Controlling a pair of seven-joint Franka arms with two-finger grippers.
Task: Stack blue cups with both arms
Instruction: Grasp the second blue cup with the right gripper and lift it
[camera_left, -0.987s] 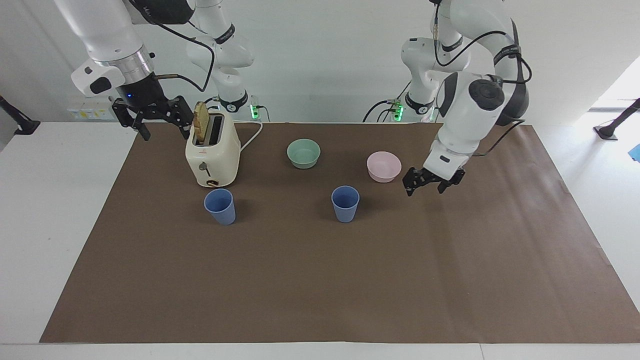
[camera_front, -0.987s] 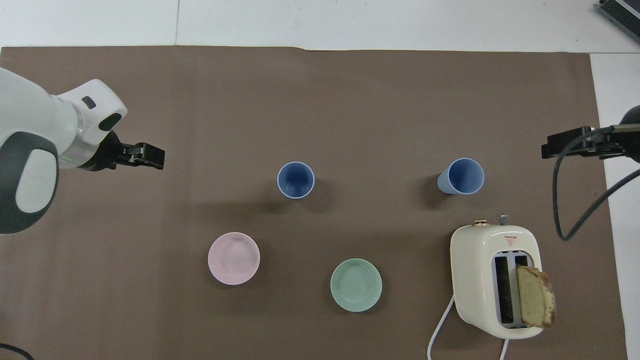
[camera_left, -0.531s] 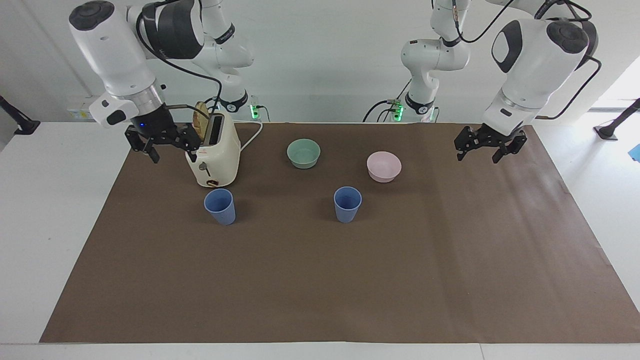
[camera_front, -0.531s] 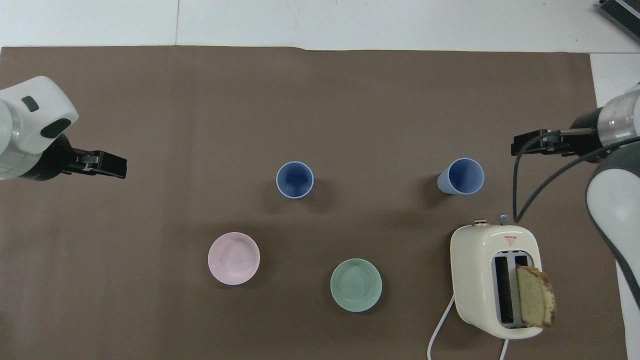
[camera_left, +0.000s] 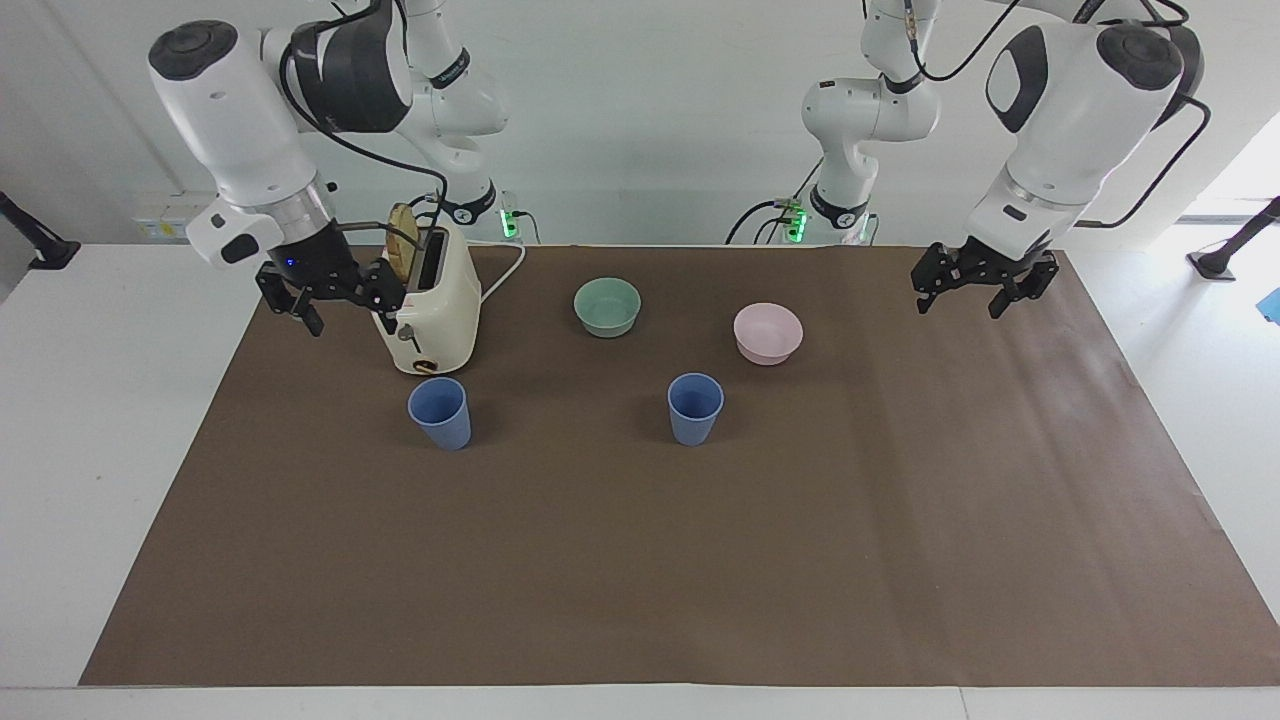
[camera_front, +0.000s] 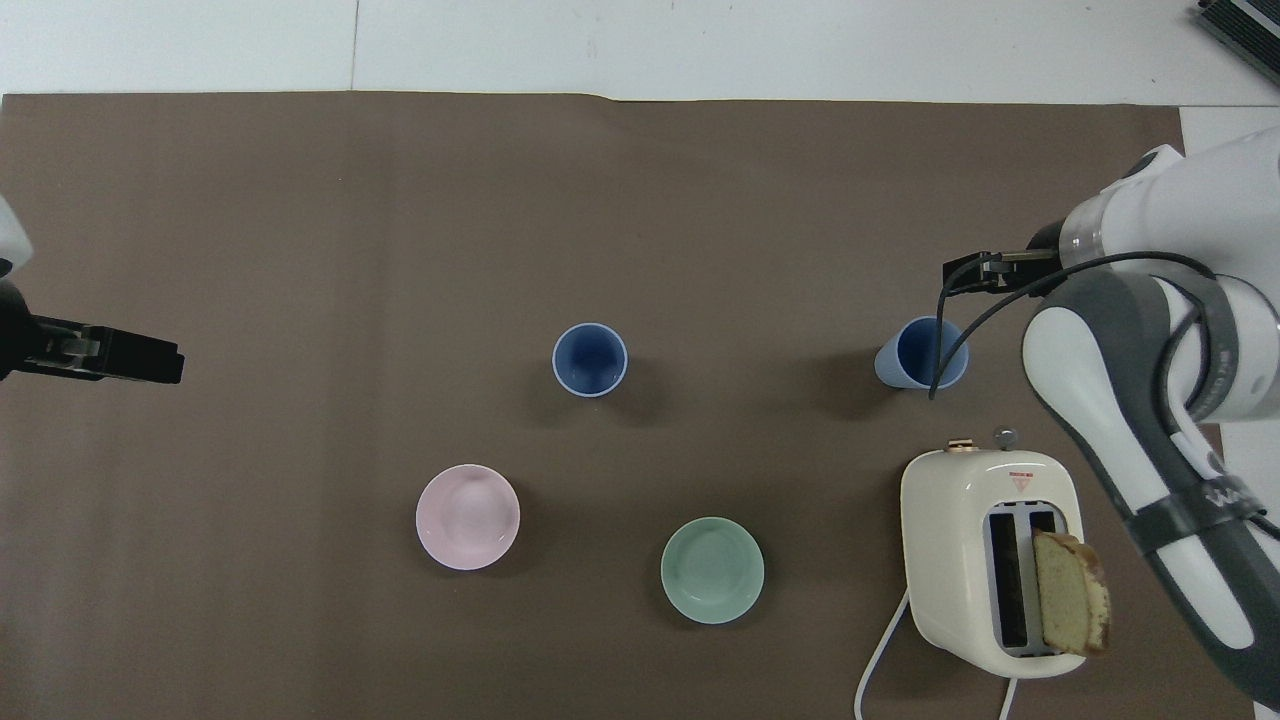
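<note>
I see the brown mat (camera_left: 640, 560) under everything. My right gripper (camera_left: 352, 300) hangs spread wide and empty beside the toaster (camera_left: 432, 300); my left gripper (camera_left: 982, 288), also wide and empty, hangs over the mat's end. Both blue cups (camera_left: 440, 412) (camera_left: 694, 408) stand upright, well apart, farther from the robots than the bowls (camera_left: 607, 306).

The left arm (camera_front: 10, 330) is cut off by the overhead view's edge.

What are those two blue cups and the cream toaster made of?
Blue cups: probably plastic, matte; even colour, thin pale rims, no glare. Toaster: glossy cream shell showing soft highlights, likely plastic or painted metal; the look leaves that open.
</note>
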